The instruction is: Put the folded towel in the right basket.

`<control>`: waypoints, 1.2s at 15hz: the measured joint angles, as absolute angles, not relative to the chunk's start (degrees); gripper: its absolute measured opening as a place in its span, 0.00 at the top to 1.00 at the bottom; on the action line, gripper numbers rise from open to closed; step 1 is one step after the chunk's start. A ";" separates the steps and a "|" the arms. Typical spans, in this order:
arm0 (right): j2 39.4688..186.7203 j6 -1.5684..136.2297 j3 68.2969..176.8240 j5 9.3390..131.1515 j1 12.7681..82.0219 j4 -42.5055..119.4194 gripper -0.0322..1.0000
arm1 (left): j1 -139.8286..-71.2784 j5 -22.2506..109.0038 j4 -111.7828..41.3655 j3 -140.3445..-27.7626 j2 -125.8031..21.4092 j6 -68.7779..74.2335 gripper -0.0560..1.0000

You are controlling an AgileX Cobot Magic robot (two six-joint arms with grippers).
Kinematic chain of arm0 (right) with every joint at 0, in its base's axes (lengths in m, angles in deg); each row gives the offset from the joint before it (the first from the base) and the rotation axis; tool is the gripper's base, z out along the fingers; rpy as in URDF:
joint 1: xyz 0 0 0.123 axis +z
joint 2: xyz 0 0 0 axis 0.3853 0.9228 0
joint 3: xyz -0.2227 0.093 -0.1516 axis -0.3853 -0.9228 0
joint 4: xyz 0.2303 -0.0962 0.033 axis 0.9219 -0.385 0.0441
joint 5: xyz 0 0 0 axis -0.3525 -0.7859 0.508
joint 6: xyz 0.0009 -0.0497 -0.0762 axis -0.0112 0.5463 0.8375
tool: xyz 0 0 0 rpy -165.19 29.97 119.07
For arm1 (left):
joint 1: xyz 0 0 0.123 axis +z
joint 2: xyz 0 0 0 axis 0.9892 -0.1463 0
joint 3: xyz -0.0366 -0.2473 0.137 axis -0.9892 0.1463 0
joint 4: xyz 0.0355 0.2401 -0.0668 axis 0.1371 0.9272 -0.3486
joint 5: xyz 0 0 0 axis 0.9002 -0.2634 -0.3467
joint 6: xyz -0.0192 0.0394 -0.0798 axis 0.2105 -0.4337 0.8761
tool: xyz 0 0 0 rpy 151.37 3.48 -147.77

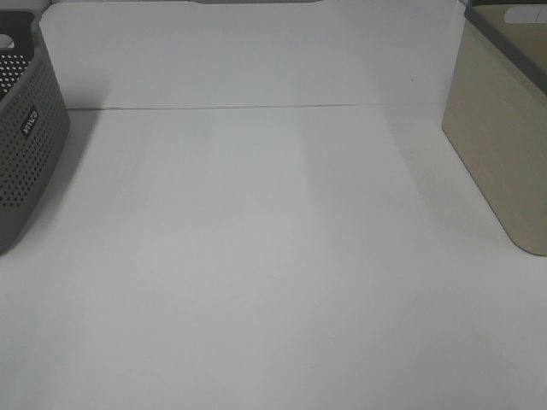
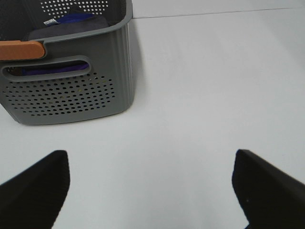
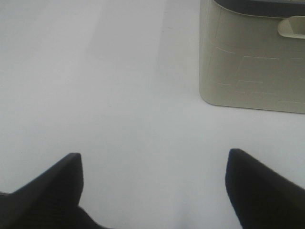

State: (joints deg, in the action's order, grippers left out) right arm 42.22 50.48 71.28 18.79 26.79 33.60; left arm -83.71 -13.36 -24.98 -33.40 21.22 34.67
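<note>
A grey perforated basket (image 1: pixel 26 145) stands at the left edge of the table. In the left wrist view this basket (image 2: pixel 71 90) holds a folded dark grey and purple towel (image 2: pixel 71 24). A beige basket (image 1: pixel 504 137) stands at the right edge; it also shows in the right wrist view (image 3: pixel 252 62). My left gripper (image 2: pixel 150 191) is open and empty above the bare table, a short way from the grey basket. My right gripper (image 3: pixel 152 191) is open and empty above the bare table, near the beige basket. Neither arm shows in the exterior high view.
The white table (image 1: pixel 273 256) runs between the two baskets. A second white table panel (image 1: pixel 256 60) meets it along a seam at the far side. An orange handle-like piece (image 2: pixel 21 49) lies on the grey basket's rim.
</note>
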 joint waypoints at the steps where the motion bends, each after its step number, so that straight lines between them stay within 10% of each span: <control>1: 42.22 50.48 71.28 18.79 26.79 33.60 0.22 | -83.71 -13.36 -24.98 -33.40 21.22 34.67 0.12; 18: 39.58 50.48 71.28 18.74 21.29 34.75 0.22 | -83.71 -13.36 -24.98 -33.40 21.22 34.67 0.12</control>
